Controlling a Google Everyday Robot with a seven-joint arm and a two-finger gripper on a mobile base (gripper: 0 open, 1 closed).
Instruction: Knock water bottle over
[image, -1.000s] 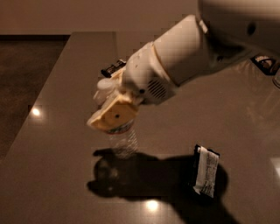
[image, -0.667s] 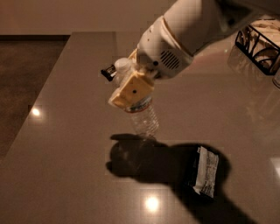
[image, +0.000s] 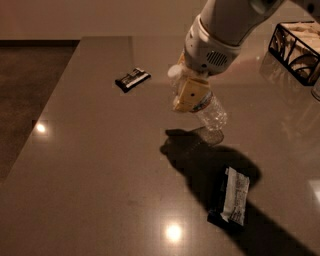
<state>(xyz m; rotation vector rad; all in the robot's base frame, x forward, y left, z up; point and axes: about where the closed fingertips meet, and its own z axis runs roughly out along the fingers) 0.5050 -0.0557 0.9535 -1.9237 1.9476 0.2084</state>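
1. Shows a thick arm (image: 235, 12), white, smooth and round like a tube, cut off by the top edge of the view.
2. Widens lower down into a white wrist housing (image: 202, 45), shaped as a short cylinder with a raised ring around it.
3. Carries on this housing a small round patch of dark slits (image: 216, 58), like a vent grille.
4. Ends in the gripper (image: 191, 95), placed directly under the housing, in the upper middle of the view.
5. Looks pale yellow to tan at this end, blocky and flat-faced, with one small dark spot on the face.
6. Takes a warm, slightly pinkish tone on the white parts in the dim light.
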